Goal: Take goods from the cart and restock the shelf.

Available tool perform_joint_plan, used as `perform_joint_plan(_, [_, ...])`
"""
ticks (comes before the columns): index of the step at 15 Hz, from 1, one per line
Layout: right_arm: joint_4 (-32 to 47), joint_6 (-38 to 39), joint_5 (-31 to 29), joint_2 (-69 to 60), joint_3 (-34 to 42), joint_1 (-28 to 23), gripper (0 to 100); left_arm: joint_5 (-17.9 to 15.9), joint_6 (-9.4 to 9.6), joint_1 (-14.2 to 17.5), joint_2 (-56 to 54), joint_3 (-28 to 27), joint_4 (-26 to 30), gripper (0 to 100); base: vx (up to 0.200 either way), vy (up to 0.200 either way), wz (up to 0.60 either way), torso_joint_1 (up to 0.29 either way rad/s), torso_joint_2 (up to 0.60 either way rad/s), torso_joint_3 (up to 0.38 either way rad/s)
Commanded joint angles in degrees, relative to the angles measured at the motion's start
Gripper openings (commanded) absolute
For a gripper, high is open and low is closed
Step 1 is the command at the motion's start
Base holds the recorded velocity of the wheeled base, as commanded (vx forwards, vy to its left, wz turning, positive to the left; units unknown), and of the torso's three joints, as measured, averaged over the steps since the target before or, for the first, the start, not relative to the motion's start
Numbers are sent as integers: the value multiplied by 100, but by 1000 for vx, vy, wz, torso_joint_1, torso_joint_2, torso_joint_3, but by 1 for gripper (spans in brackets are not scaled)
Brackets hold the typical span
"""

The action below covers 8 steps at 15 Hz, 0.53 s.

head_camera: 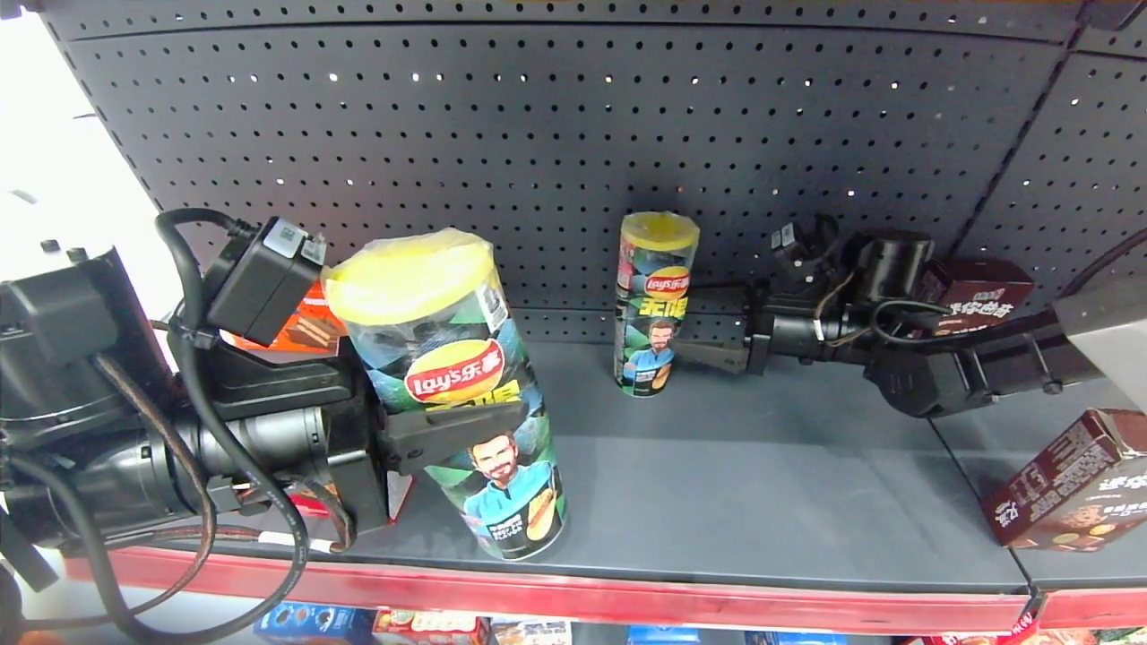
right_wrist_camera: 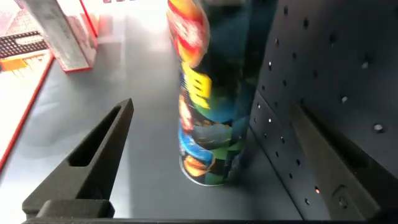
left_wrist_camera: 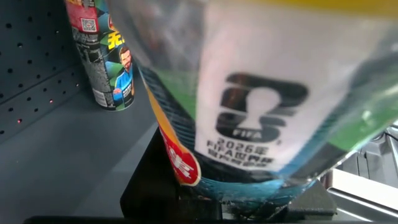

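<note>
Back can (head_camera: 652, 305) stands on the shelf (head_camera: 762, 484) by the pegboard, my right gripper (head_camera: 712, 330) spread wide and moving in to grip it; my left gripper (head_camera: 461, 437) is clenched around the front can (head_camera: 444, 358), tilted near the shelf's front edge, not yet let go.

A dark grey perforated metal back panel (head_camera: 538, 134) fills the head view from 10 to 2 o'clock, its top edge slightly bowed; small points of light show through some of its holes; at 2 o'clock a slanting dark seam (head_camera: 1030, 116) parts it from a second perforated panel (head_camera: 1084, 179) of the next bay; a flat dark grey metal shelf board (head_camera: 762, 484) spreads from the centre to 5 o'clock, meeting the back panel at its rear; a glossy red front strip (head_camera: 627, 598) edges the board from 7 to 5 o'clock; strong white light (head_camera: 54, 134) floods the opening at 9 to 10 o'clock.
</note>
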Motion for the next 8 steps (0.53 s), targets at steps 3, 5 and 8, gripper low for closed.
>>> perform_joint_plan(3, [81,10,1,563,-582,142,100,4,2,1,6,41,-7,0,0,0,0,0,0,0])
perform_joint_plan(5, [108,10,-17,651,-713,221,100,4,2,1,6,146,-24,0,0,0,0,0,0,0])
perform_joint_plan(8, [108,19,-166,844,-924,291,100,13,2,9,-46,287,-33,0,0,0,0,0,0,0])
